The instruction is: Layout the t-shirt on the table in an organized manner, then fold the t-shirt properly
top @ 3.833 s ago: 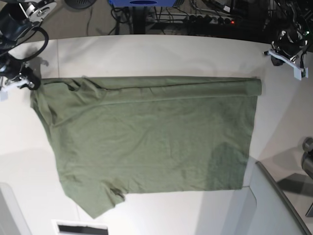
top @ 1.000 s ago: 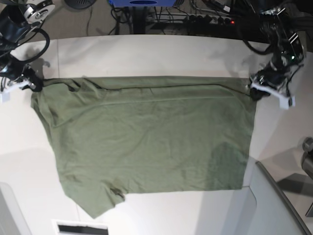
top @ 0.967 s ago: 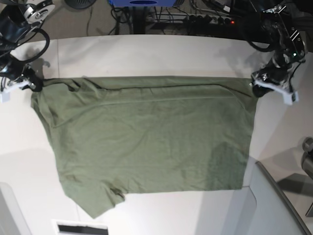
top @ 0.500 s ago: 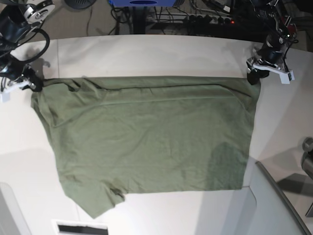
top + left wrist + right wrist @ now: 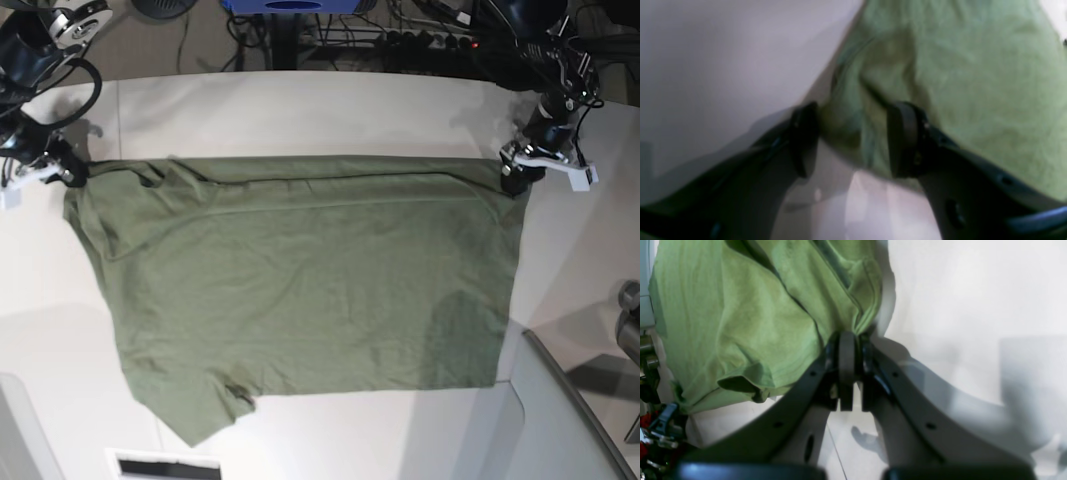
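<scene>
1. Nearest us, the grey-white angled panel (image 5: 560, 410) cuts across the table's (image 5: 300, 110) near right corner, and the t-shirt's (image 5: 300, 290) hem corner lies just beside it. A sleeve pokes toward the near edge on the left.

2. In the middle the t-shirt lies flat across most of the table, with light wrinkles. Its hem runs along the right side and its neck end along the left.

3. At the far edge of the cloth a long fold line runs from left to right. A few seconds ago a rolled band sat at the far right corner. That band is still there.

4. Our left gripper (image 5: 520, 172) has come down from above the table to that far right corner. In its wrist view the jaws stand narrowly apart with a bunch of green fabric between them (image 5: 853, 136). They have not clamped yet.

5. Our right gripper (image 5: 848, 353) remains pinched tight on the far left corner, as before.

6. We judge the layout nearly done. With both far corners in reach, we could begin the first fold toward the near edge.
</scene>
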Tool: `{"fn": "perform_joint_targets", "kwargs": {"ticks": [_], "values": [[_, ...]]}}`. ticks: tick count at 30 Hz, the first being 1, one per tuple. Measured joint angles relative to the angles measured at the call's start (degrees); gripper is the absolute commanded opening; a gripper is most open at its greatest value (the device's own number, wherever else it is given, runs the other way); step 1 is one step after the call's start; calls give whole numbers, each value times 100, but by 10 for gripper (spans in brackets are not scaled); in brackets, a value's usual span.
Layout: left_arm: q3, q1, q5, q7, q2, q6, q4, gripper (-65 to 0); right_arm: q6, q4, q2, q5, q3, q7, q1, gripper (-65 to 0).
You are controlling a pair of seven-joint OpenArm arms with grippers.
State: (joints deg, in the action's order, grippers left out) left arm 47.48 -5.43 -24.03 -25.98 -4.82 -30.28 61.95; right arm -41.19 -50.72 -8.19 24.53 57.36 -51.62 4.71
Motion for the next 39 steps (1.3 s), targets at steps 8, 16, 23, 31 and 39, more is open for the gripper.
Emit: {"fn": "perform_joint_targets", "kwargs": {"ticks": [8,16,23,31,39], "values": [[9,85,-31,92,2,-17,-160,-477,-4,22,-48,4,-26,-24,2,-650],[11,81,0,-61,7,2,-153,-650,-4,20,-50,-4,-26,-50,15,-650],[22,46,157,-752,55,72,420,-650,-4,11,-52,-4,-26,-76,37,-650],[42,63,153,-1329,55,90,1165,-650,136,-994,50,-485,-37,-953,-17,-650],[-11,195,151,-1523,103,382,1506,-650,136,-2127,330,-518,-170,-1523,129,-650]]}}
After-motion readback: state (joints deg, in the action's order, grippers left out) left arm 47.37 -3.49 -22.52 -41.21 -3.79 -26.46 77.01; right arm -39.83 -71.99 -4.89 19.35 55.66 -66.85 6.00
